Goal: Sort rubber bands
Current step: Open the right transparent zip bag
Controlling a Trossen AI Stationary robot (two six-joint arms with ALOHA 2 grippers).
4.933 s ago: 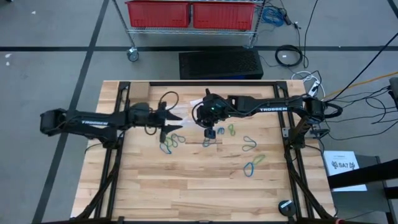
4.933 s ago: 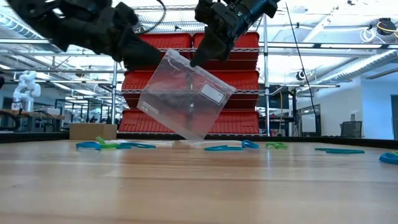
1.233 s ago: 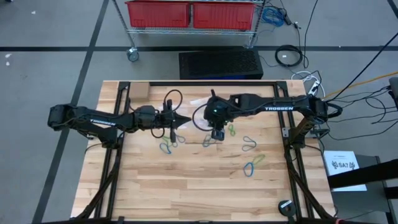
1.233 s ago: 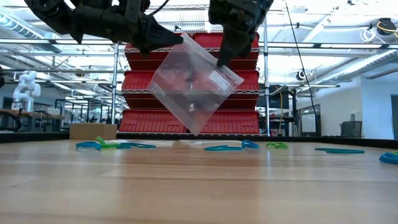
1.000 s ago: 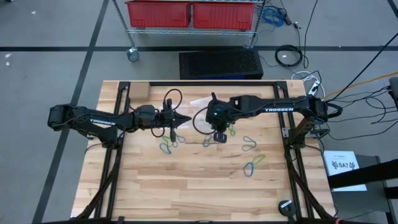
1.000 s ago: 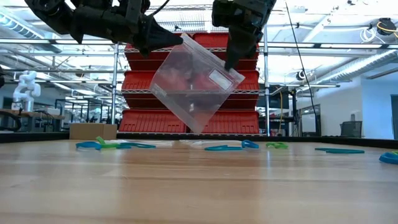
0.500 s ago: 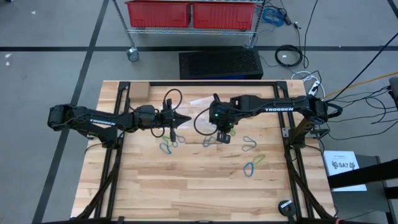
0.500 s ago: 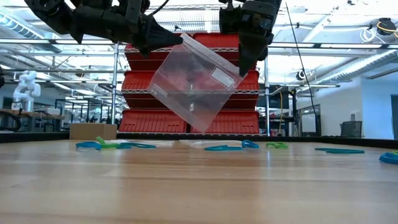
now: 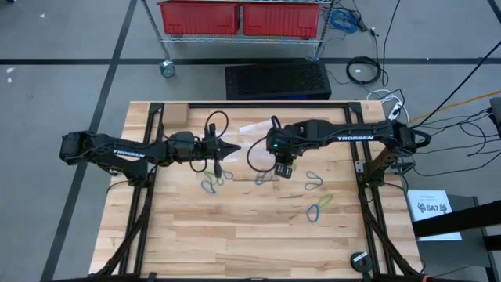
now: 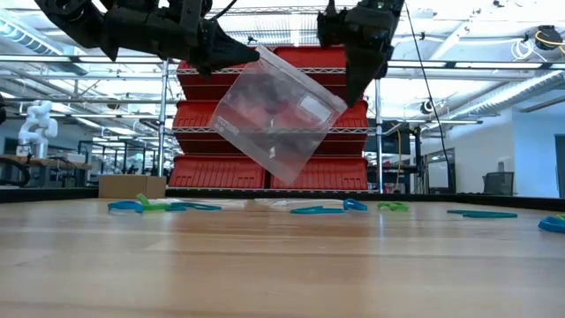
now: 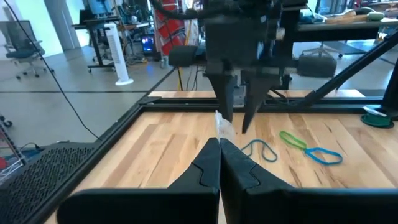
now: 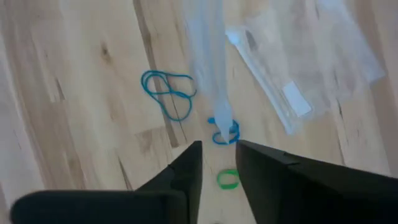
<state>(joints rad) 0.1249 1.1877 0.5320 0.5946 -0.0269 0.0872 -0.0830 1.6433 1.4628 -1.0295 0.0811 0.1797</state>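
Rubber bands (image 10: 320, 209) lay scattered across the wooden table (image 9: 235, 235) — blue, green and teal loops. Above them the left gripper (image 10: 231, 55) was pinched shut on a corner of a clear plastic bag (image 10: 276, 119). The right gripper (image 10: 357, 93) stood just beside the bag's other corner — its fingers slightly parted.

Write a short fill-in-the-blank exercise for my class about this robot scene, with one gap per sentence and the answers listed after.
1. The clear plastic bag hangs in the air from the ____ tool, which is shut on its corner.
2. The right tool has its fingers parted and holds ____.
3. The loose rubber bands lie on the wooden ____.
4. Behind the table stands a wire rack with bins coloured ____.

Missing words: left; nothing; table; red
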